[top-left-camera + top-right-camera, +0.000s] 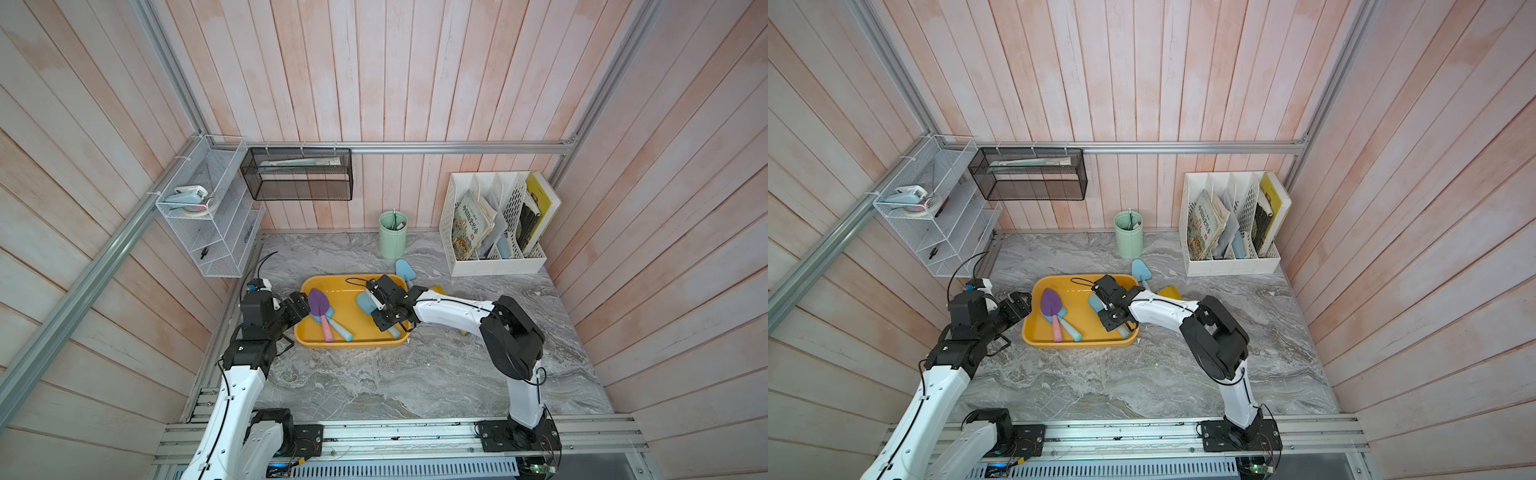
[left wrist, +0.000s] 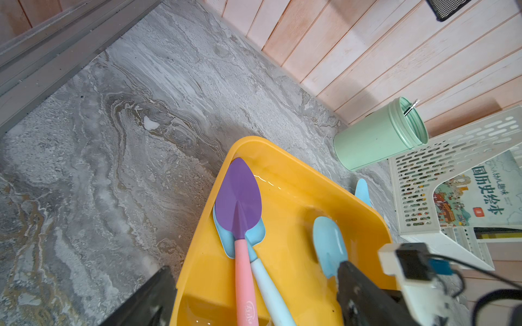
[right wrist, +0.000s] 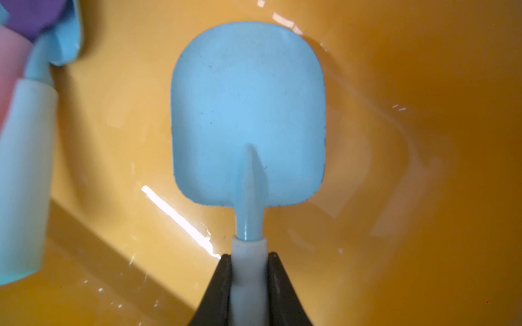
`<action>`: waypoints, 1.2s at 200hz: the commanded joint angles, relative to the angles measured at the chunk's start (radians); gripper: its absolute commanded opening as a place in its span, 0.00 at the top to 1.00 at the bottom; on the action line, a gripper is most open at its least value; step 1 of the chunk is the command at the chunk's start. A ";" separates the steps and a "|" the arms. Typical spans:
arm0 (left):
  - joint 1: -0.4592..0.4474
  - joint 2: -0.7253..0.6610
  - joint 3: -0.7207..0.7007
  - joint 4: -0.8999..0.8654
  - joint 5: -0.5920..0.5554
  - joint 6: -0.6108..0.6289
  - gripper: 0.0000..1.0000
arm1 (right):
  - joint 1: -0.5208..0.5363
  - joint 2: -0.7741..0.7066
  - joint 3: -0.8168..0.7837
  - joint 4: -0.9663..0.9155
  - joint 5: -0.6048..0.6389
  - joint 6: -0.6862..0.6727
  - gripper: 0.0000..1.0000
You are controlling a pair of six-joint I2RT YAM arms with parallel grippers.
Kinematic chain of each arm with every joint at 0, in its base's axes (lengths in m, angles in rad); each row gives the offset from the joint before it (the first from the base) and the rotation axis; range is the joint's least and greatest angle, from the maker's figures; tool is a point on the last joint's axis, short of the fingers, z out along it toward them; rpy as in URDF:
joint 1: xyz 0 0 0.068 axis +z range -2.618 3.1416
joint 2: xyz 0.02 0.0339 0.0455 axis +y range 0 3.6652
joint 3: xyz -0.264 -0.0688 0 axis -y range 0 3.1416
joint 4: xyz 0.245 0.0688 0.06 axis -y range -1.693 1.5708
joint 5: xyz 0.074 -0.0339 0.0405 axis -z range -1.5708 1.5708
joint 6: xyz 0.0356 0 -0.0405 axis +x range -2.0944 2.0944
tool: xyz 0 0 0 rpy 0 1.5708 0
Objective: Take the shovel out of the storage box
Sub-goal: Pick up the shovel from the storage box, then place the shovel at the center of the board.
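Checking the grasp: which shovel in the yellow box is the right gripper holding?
The lone blue square-bladed shovel, its handle pinched by the right gripper; the purple shovel overlaps a second blue shovel.

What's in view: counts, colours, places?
storage box: one, yellow, mid-table
purple shovel: one, pink-handled, in box
pale shovel: one, light blue, under purple one
square shovel: one, blue, in box
loose shovel: one, blue, table behind box
yellow piece: one, partly hidden right of box
cup: one, mint green, back wall
file rack: one, white, back right
wire shelf: one, white, left wall
mesh basket: one, black, back wall
left gripper: black, open, box's left rim
right gripper: black, shut on square shovel
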 commanded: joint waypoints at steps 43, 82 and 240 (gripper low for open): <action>-0.002 0.004 -0.014 0.007 -0.009 0.007 0.07 | -0.265 -0.532 -0.204 0.086 0.096 0.087 1.00; -0.002 0.009 -0.023 0.024 -0.005 -0.005 0.07 | -0.536 -0.716 -0.373 0.005 0.064 0.097 1.00; -0.001 0.021 -0.035 0.039 0.003 -0.031 0.07 | -0.829 -0.458 -0.665 0.119 0.003 0.195 1.00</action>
